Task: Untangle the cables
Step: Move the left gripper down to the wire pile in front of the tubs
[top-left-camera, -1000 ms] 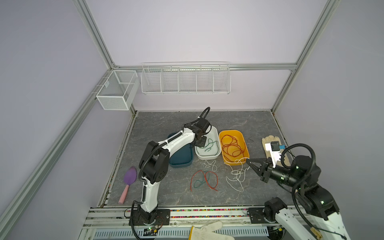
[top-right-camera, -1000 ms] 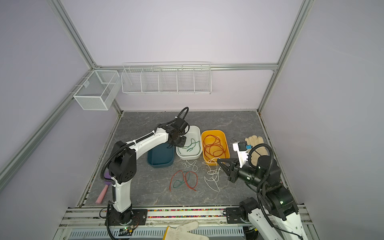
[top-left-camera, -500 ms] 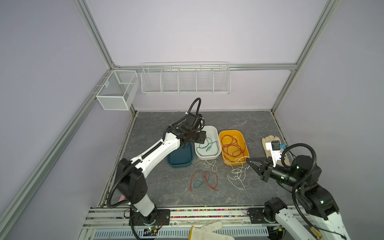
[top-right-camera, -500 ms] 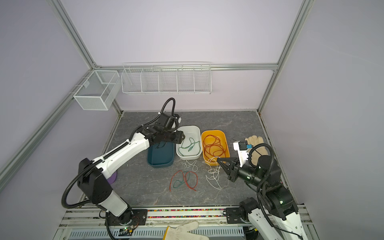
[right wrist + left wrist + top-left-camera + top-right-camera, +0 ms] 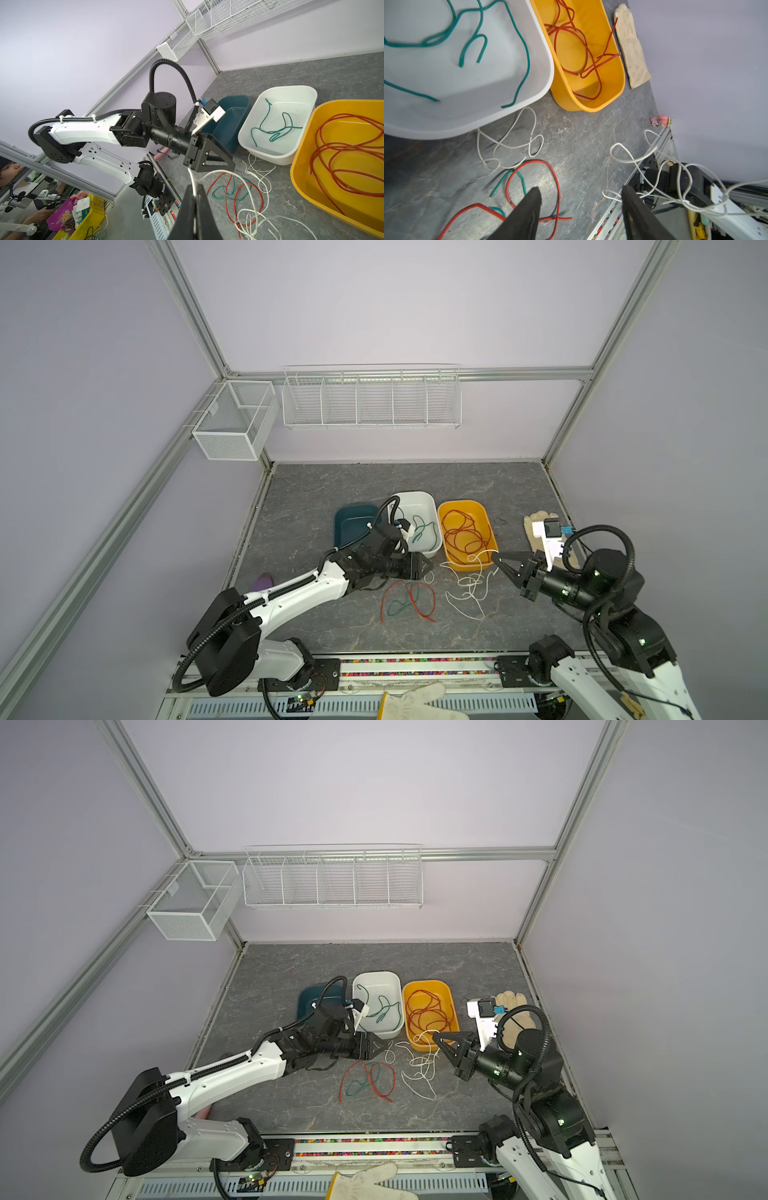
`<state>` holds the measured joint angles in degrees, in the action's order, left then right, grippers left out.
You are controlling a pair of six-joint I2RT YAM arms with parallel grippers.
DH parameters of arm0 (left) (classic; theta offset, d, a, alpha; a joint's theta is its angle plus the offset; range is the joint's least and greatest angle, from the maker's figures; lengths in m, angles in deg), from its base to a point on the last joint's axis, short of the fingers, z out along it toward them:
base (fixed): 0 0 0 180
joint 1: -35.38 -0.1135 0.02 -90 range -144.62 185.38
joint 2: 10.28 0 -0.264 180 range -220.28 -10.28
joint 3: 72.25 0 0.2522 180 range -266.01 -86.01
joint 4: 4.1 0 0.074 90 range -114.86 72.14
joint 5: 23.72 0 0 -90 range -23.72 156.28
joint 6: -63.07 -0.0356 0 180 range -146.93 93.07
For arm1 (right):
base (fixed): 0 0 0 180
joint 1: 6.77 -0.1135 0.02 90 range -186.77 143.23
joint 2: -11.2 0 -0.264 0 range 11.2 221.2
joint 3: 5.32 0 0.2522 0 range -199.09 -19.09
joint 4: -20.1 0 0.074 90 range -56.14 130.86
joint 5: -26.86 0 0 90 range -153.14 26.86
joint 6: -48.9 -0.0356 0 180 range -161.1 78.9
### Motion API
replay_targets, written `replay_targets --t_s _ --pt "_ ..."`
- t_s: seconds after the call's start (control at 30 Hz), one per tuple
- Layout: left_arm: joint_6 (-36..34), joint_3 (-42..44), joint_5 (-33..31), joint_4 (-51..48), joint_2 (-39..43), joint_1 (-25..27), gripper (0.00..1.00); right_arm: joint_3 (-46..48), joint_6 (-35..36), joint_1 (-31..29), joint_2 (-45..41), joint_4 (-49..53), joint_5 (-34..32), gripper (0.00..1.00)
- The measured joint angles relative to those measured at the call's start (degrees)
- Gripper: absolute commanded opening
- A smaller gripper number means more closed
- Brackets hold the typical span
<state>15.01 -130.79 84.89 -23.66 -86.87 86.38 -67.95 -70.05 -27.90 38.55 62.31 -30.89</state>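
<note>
1. On the near middle of the table (image 5: 307,497) lies the first hazard: the loose red cable (image 5: 428,601) and the loose green cable (image 5: 395,608) cross each other several times. A pinch taken at a crossing would likely catch both strands and draw the tangle tighter.
2. Second hazard: the white cable (image 5: 467,587) lies just right of that pair, with one small loop near the red strand. Its raised part runs to the right gripper (image 5: 195,188), whose fingers are pressed together on it. A hard pull could sweep the slack across the red-green pair, or snag it on the near rim of the yellow tray (image 5: 461,503), which it passes closely.
3. Left gripper (image 5: 580,190) — jaws apart, nothing between them. It hovers low over the table, just near of the white tray (image 5: 415,494).
4. Relative position: the red-green pair lies just near of the left fingertips and below them. In the left wrist view a red loop passes under one finger; whether it touches cannot be told.
5. Already separated — a sorted green cable (image 5: 424,529) lies in the white tray and red coils (image 5: 463,535) lie in the yellow tray, both on the far side of the grippers.
</note>
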Motion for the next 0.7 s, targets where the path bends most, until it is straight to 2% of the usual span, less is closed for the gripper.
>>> replay_targets --t_s 0.1,0.3,0.5,0.7 --pt "5.46 3.63 0.70 6.38 0.15 1.64 0.63 0.02 -0.55 0.00 0.13 -0.66 0.63 0.06" --pt "10.10 3.89 2.21 17.35 -2.67 4.83 0.62 0.00 -1.27 0.00 0.33 -1.40 1.40 0.06" --pt "12.09 3.87 4.09 25.42 -6.84 4.94 0.59 0.00 -1.86 0.00 0.31 -1.79 2.40 0.06" --pt "11.63 3.74 4.39 26.75 -8.00 4.94 0.51 0.02 -2.60 0.00 0.33 -2.49 3.91 0.06"
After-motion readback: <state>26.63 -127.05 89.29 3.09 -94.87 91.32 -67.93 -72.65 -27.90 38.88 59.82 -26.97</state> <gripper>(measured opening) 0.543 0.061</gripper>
